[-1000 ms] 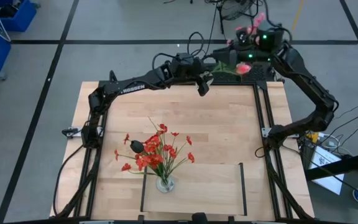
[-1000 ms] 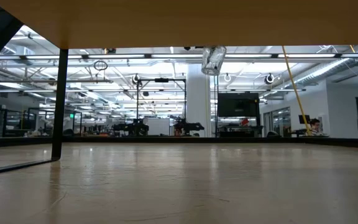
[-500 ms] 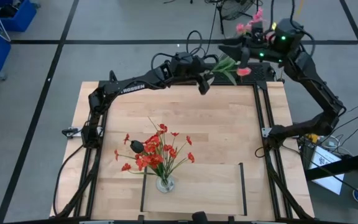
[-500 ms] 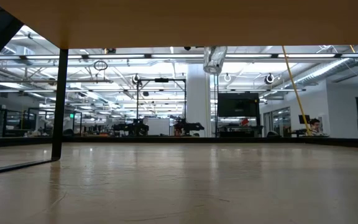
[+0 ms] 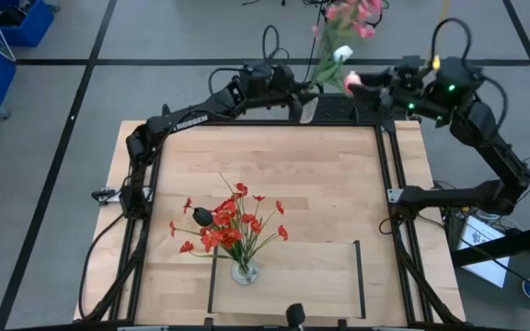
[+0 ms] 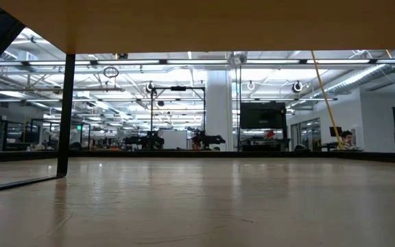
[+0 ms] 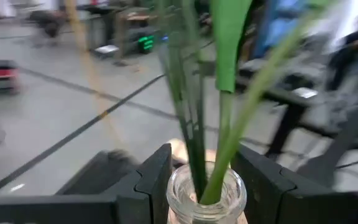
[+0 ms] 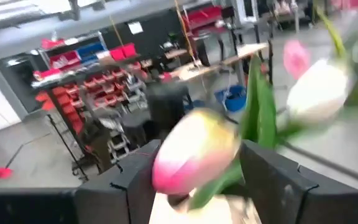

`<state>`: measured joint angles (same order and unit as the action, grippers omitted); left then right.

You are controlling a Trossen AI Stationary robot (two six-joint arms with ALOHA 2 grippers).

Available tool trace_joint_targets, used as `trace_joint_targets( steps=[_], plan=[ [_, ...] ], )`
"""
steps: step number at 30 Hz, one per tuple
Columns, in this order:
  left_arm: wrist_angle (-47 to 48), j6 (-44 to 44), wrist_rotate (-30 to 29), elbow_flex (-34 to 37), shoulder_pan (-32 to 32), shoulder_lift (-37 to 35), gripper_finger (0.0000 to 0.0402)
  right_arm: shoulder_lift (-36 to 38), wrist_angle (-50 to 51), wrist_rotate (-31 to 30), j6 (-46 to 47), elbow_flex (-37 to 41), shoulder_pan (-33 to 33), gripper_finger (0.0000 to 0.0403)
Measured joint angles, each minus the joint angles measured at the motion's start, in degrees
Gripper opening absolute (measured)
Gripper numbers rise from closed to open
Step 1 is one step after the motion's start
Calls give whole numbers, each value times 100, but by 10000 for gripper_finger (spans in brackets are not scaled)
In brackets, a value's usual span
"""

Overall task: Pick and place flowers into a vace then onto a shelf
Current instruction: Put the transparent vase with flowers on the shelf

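— While the red spray bouquet (image 5: 233, 219) stands in its own glass vase (image 5: 244, 271) at the left end of the shelf (image 5: 288, 279), what crowds the far edge of the table (image 5: 339, 175)?

— Both arms. The left gripper (image 5: 298, 104) is clamped on the neck of a second small glass vase (image 7: 206, 196), with green stems (image 7: 194, 112) rising out of it. The right gripper (image 5: 373, 89) hangs just beside, fingers spread, a pink-red tulip bud (image 8: 194, 152) between them; I cannot tell if they touch it.

— And the flowers themselves?

— A white tulip bud (image 5: 341, 53), pink blossoms (image 5: 352, 11) above it, broad green leaves (image 7: 232, 43), all leaning out past the table's far edge.

— The surroundings?

— Light wood tabletop, black rails at the shelf's ends, grey floor with dark lines, blue bins (image 5: 12, 23) at one corner. Across the table, a large hall with ceiling lights and a dark screen (image 6: 262, 118).
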<state>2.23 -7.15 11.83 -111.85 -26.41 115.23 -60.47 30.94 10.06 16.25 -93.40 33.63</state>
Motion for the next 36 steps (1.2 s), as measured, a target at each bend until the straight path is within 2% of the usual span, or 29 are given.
trace_joint_targets(
  steps=[4, 10, 14, 17, 20, 25, 28, 30, 34, 36],
  plan=[
    [-292, -461, 1228, 5, -73, -141, 150, 264, -405, -292, 252, 886, -180, 210],
    [-579, -434, 1468, 5, -58, -220, 150, 652, -2027, -419, 803, 2217, -379, 210],
    [-308, 185, 965, -3, 55, -334, 150, 856, -2481, -502, 1047, 2822, -369, 210],
    [-101, 386, 1054, 0, 105, -432, 150, 967, -2727, -749, 1112, 3130, -356, 210],
    [82, 997, 733, 0, 168, -436, 150, 1027, -2978, -922, 1013, 3298, -320, 210],
    [98, 1333, 550, -19, 185, -527, 150, 1003, -2961, -1173, 941, 3472, -273, 210],
    [355, 1349, 467, 7, 167, -572, 150, 1019, -2958, -1211, 565, 3540, -166, 210],
    [361, 1352, 287, 11, 103, -562, 150, 994, -2942, -1362, 311, 3622, -92, 210],
    [533, 1222, 291, 0, -23, -576, 150, 994, -2954, -1678, -437, 3883, 134, 210],
    [608, 1151, 285, 0, -47, -576, 150, 998, -2940, -1852, -489, 4107, 269, 210]
  ],
)
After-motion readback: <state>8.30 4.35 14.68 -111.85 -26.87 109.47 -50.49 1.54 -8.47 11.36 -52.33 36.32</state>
